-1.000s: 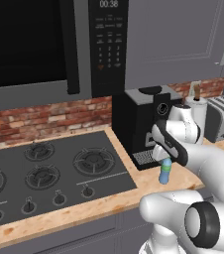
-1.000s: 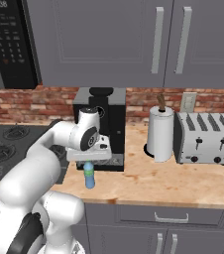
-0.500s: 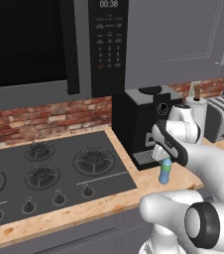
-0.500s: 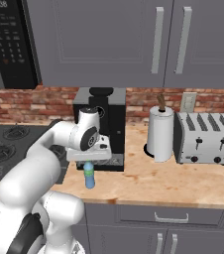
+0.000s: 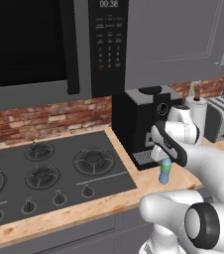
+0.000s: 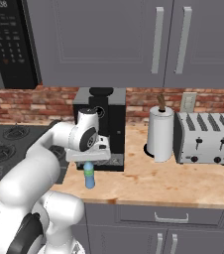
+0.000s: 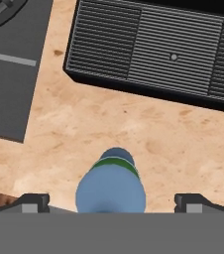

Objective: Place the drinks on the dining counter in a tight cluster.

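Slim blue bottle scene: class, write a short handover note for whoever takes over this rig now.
Tool: open, jaws either side of the slim blue bottle with green label, above it, not gripping.
Bottle: upright on the light wood counter, in front of the black coffee machine, beside the black stove.
Done: nothing moved.
Left: grasp the bottle, carry it to the dining counter, cluster it with the other drinks.

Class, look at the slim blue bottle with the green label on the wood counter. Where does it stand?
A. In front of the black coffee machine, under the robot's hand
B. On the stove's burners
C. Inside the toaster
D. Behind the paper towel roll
A: the blue bottle stands upright on the counter just in front of the coffee machine, with the open gripper straddling it from above.
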{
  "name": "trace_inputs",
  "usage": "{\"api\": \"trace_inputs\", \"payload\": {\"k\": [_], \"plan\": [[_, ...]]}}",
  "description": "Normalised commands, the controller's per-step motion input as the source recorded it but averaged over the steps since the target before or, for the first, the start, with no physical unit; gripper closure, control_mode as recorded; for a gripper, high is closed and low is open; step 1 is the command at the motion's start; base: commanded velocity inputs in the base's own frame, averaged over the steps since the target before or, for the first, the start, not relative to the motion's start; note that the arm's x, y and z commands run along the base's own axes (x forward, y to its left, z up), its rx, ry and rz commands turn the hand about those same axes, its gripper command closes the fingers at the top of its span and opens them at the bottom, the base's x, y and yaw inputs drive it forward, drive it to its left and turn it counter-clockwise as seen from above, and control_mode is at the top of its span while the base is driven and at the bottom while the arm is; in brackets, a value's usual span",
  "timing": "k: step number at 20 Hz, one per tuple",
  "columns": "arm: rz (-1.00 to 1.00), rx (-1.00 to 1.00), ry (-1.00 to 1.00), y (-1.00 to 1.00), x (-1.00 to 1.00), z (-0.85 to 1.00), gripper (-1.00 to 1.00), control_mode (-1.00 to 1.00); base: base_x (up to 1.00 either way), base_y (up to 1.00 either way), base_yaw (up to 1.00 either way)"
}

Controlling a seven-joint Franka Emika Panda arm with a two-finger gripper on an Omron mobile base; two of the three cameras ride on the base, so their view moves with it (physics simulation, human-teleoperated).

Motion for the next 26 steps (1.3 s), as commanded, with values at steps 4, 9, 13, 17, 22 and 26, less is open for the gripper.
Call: {"api": "trace_inputs", "payload": {"k": [4, 9, 13, 17, 22, 26], "plan": [[0.0, 0.0, 0.0, 0.0, 0.0, 0.0, -1.0, -1.0, 0.0, 0.0, 0.0], [0.0, 0.0, 0.0, 0.0, 0.0, 0.0, 1.0, -1.0, 0.0, 0.0, 0.0], [0.0, 0.0, 0.0, 0.0, 0.0, 0.0, 1.0, -1.0, 0.0, 0.0, 0.0], [0.0, 0.0, 0.0, 0.0, 0.0, 0.0, 1.0, -1.0, 0.0, 0.0, 0.0], [0.0, 0.0, 0.0, 0.0, -0.01, 0.0, 1.0, -1.0, 0.0, 0.0, 0.0], [0.0, 0.0, 0.0, 0.0, -0.12, 0.0, 1.0, -1.0, 0.0, 0.0, 0.0]]}}
